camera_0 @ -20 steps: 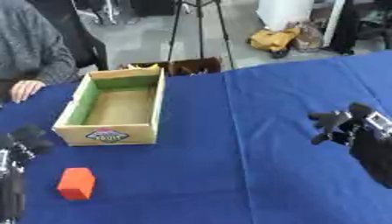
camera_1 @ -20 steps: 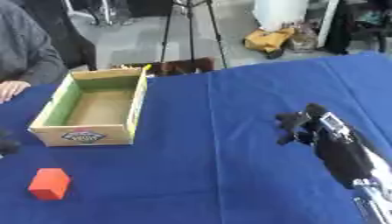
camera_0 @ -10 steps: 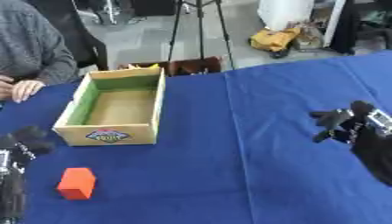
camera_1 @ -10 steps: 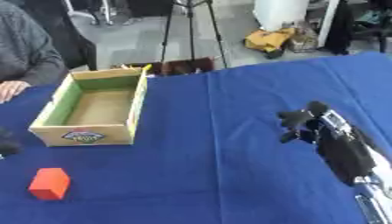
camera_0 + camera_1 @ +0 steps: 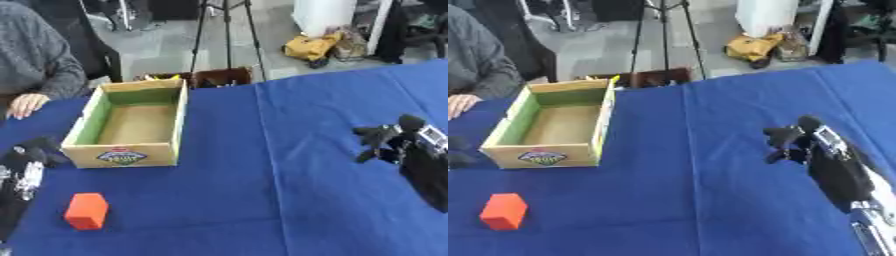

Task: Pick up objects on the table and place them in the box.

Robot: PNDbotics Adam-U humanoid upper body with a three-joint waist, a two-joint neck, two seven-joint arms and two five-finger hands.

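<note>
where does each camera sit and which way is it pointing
Left eye view: in the head, looking down at the blue table; left hand at left edge, right hand at right.
Right eye view: beside it, same aim; the left hand barely shows.
Both share the box and the red block.

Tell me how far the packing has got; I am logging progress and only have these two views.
Nothing looks done: the cardboard box shows only its bare floor. Nothing is in hand either: the right hand hangs over bare blue cloth with fingers curled on nothing, and the left hand sits at the left edge, holding nothing. Left to do: the orange block lies on the table in front of the box.
</note>
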